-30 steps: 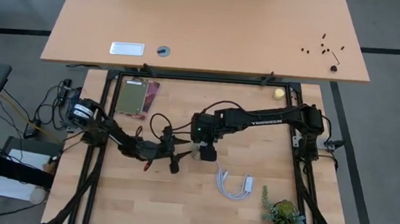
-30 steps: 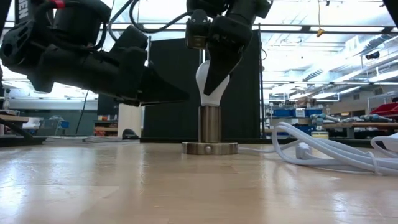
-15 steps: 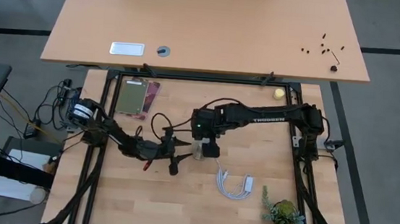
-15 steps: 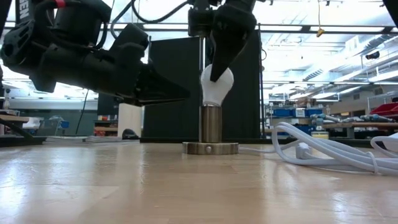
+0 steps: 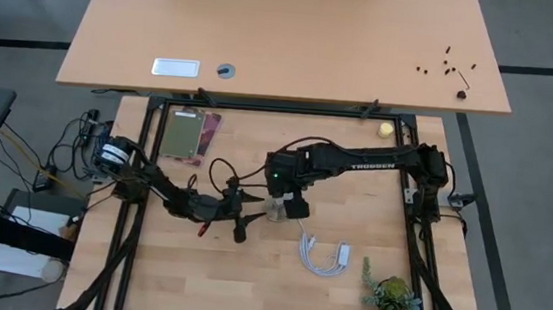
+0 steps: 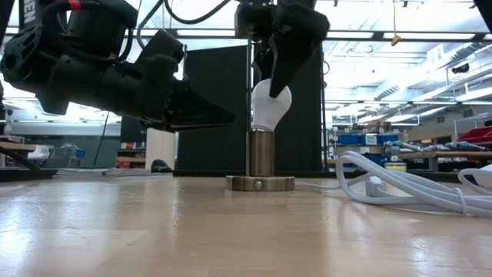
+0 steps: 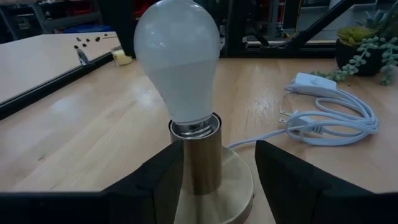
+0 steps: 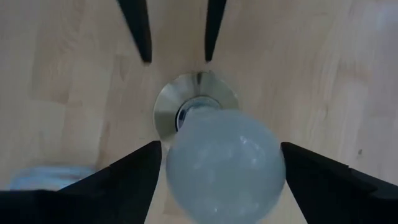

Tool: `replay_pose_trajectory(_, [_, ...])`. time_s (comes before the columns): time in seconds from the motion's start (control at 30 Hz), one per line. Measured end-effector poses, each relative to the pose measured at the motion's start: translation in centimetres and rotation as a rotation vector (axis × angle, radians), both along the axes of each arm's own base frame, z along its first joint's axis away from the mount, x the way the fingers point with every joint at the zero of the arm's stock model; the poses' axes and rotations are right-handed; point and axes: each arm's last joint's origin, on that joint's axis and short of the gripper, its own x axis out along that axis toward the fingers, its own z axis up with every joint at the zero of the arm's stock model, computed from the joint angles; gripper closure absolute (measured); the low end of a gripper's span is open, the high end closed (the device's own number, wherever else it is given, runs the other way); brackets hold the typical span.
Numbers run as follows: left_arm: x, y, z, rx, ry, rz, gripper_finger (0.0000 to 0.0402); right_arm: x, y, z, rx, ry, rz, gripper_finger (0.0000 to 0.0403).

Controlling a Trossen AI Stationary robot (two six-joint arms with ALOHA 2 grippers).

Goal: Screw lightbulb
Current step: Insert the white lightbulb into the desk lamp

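Wood-grain table [image 6: 154,231] fills the lower half of the low view, and at centre frame the brass socket [image 6: 260,152] stands upright on its round base disc [image 6: 260,183]. Seated in its mouth is the lightbulb [image 6: 269,106], frosted white and pear-shaped, leaning slightly toward the right of the frame, so the thread looks only partly engaged. In the left wrist view a band of silvery screw base [image 7: 193,127] shows above the socket rim, which suggests more turns are needed.

The left gripper [image 7: 214,180] stops short of the socket, level with the bulb's lower part, its fingers parted with a gap showing, not bracing the stem. The right gripper [image 8: 214,180] hangs over the bulb from above, fingers released and spread wide of the glass, touching nothing.

Judged from this, the step in hand is a regrasp between turns. The next move calls for the right fingers to close on the dome squarely and twist without tipping the bulb further.

Farther off, at right of the frame, lies the coiled white cable [image 6: 407,188].
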Motion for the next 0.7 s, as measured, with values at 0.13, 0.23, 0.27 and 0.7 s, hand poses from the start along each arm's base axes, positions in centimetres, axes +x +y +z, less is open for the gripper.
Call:
replay_pose_trajectory(0.13, [0.0,0.0,0.0,-0.003,-0.001,0.001,0.0197,0.2,0.0,-0.9,-0.024,0.005,0.070,0.0068])
replay_pose_trajectory(0.23, [0.0,0.0,0.0,-0.012,-0.003,0.003,0.0197,0.4,0.1,-1.6,-0.044,-0.020,0.127,0.0068])
replay_pose_trajectory(0.27, [0.0,0.0,0.0,-0.020,-0.005,0.004,0.0197,0.4,0.2,-1.9,-0.053,-0.024,0.151,0.0068])
replay_pose_trajectory(0.7, [0.0,0.4,-1.2,-0.096,0.111,-0.106,0.0198,0.3,1.1,-3.3,-0.194,-0.031,0.547,0.0103])
